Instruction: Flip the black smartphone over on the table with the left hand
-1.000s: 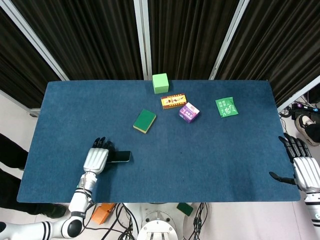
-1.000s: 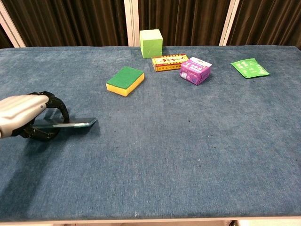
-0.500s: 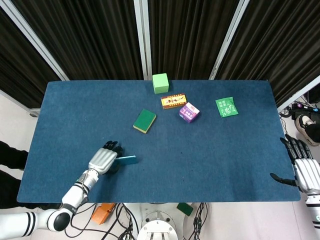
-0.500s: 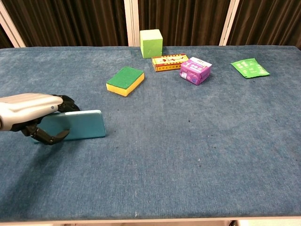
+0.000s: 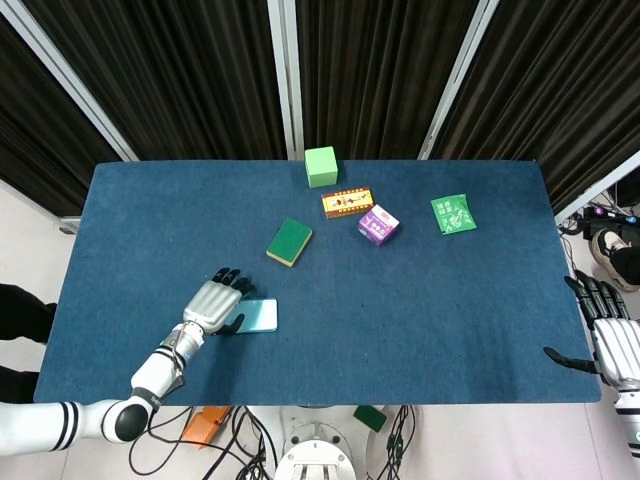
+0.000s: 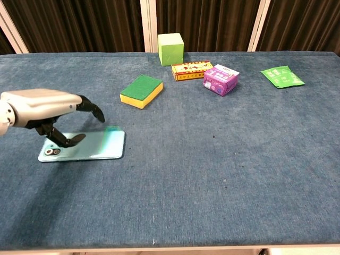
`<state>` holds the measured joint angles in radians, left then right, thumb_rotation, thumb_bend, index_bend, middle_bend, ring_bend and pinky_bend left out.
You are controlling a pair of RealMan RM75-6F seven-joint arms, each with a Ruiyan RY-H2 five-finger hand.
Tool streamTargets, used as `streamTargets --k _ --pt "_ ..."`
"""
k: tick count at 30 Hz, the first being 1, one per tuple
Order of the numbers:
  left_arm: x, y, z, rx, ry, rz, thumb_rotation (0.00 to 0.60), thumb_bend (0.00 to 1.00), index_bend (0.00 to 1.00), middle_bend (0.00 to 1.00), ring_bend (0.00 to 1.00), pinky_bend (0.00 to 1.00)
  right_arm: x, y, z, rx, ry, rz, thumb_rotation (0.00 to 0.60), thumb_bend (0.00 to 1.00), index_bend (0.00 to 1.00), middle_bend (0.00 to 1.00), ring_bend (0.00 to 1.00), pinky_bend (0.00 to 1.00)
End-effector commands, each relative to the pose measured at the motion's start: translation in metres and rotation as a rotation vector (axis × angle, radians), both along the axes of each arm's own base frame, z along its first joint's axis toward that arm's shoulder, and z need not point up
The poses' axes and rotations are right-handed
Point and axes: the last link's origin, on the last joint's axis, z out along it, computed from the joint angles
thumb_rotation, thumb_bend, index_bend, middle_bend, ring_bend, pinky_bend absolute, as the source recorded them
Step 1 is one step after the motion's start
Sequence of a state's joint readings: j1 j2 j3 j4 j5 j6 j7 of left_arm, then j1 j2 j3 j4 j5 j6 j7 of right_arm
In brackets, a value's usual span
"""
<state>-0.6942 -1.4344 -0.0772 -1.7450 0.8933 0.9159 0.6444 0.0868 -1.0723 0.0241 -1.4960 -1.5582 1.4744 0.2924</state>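
Observation:
The smartphone (image 5: pixel 256 316) lies flat on the blue table (image 5: pixel 420 300) at the front left, its teal back and camera lenses (image 6: pixel 50 152) facing up. My left hand (image 5: pixel 215 303) hovers over the phone's left end. In the chest view the left hand (image 6: pixel 45 106) has its fingers spread and raised off the phone (image 6: pixel 85 147), with the thumb reaching down close to its surface; it holds nothing. My right hand (image 5: pixel 612 340) hangs beyond the table's right front corner, fingers apart and empty.
Toward the back middle are a green cube (image 5: pixel 320 166), a green and yellow sponge (image 5: pixel 289 242), an orange box (image 5: pixel 347 203), a purple box (image 5: pixel 378 225) and a green packet (image 5: pixel 453 214). The table's front edge runs near my left forearm.
The phone went from held edge-on, to tilted up on its long side, to lying flat with the teal back up. My left hand let go and spread its fingers.

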Motion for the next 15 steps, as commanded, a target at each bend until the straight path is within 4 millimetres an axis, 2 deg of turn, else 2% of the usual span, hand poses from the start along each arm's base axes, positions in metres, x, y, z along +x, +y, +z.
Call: streamTargets --k 1,6,10,15 --pt "0.003 0.002 0.006 0.042 -0.011 -0.014 0.6 0.5 0.19 0.12 0.01 0.04 0.0 -0.001 0.0 0.0 -0.003 0.001 0.6 0.15 0.0 0.0 0.0 0.0" --pt "-0.004 0.002 0.038 0.245 -0.104 0.015 0.6 0.45 0.19 0.12 0.01 0.04 -0.001 -0.001 0.001 0.001 0.002 0.001 0.6 0.15 0.0 0.0 0.0 0.0" --pt "-0.029 -0.009 0.071 0.42 -0.149 0.065 0.6 0.31 0.19 0.12 0.01 0.04 -0.003 0.0 0.002 0.0 0.003 -0.001 0.6 0.15 0.0 0.0 0.0 0.0" --pt "-0.072 -0.042 0.11 0.564 -0.143 0.12 0.6 0.17 0.19 0.12 0.02 0.04 -0.004 0.003 0.004 -0.008 -0.004 0.004 0.6 0.15 0.0 0.0 0.0 0.0"
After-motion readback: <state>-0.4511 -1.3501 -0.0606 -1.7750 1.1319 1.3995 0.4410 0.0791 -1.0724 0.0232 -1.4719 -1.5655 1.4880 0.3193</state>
